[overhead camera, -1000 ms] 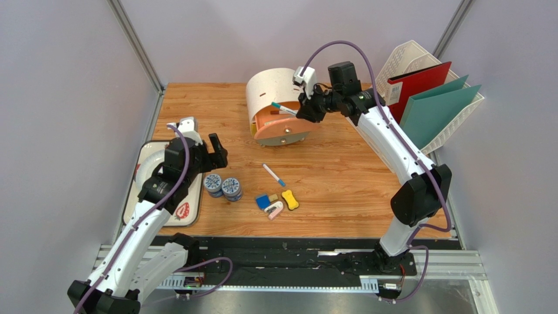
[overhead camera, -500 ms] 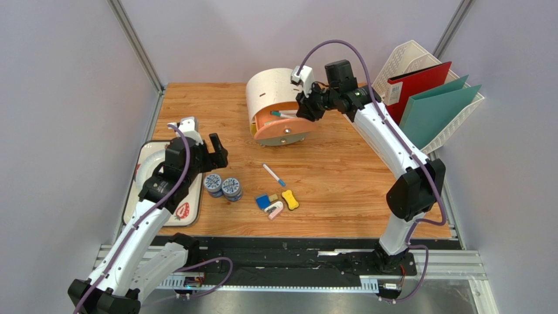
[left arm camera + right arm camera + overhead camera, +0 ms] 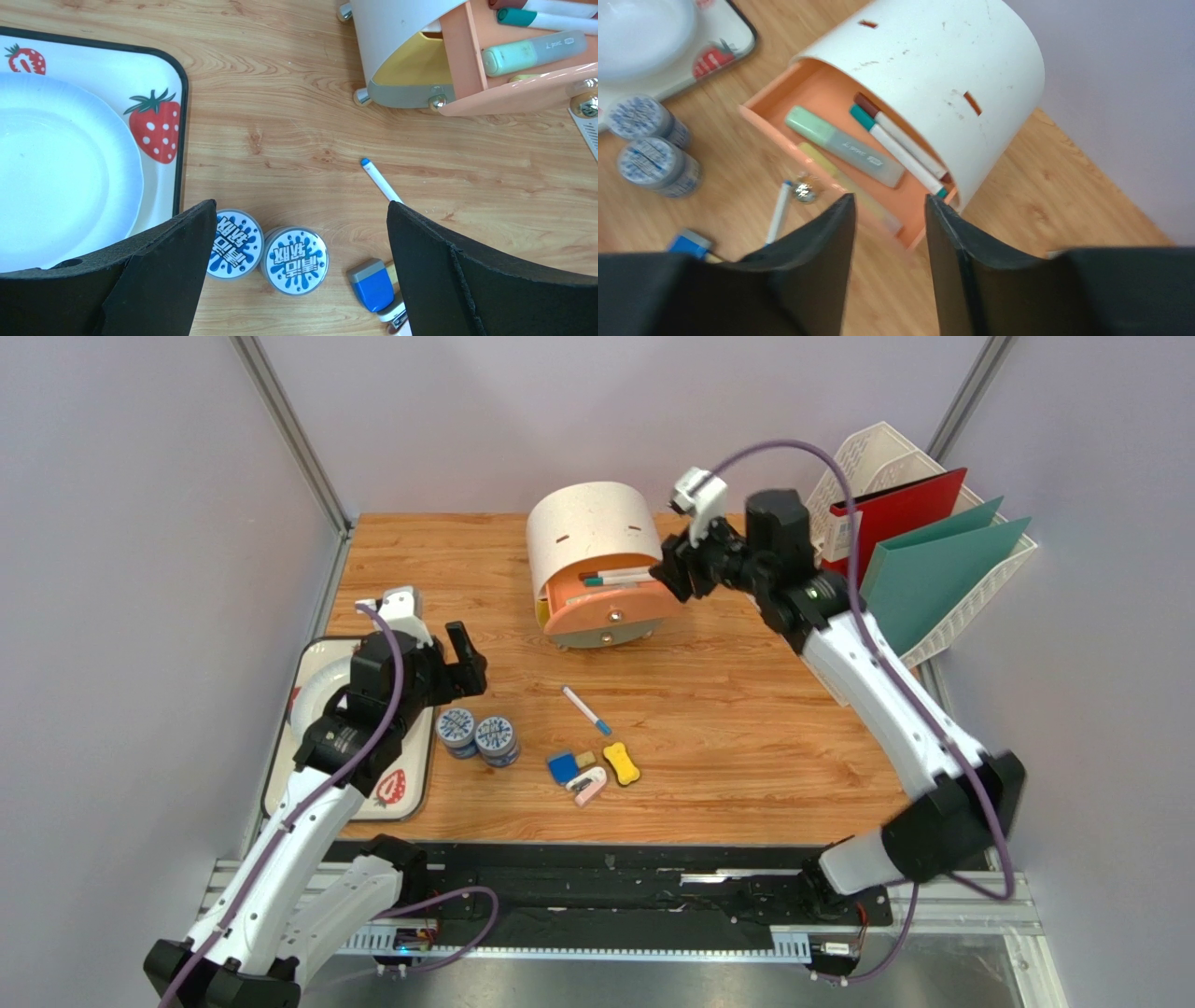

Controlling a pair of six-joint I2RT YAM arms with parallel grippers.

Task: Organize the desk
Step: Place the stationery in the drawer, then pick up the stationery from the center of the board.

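Right pincer [image 3: 887, 210], partly open, holds nothing near the orange drawer [image 3: 802, 91]; left pincer [image 3: 300, 210] gapes empty.

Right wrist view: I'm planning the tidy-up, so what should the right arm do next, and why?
Probably swing the right gripper, open and empty, toward the blue-capped white pen lying loose on the wood-grain desk; other pens already lie in the orange drawer.

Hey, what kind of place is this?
Probably a robot test cell staged as an office: a wood-grain desk boxed in by plain panels and metal rails, with a pen organizer and a file rack of folders.
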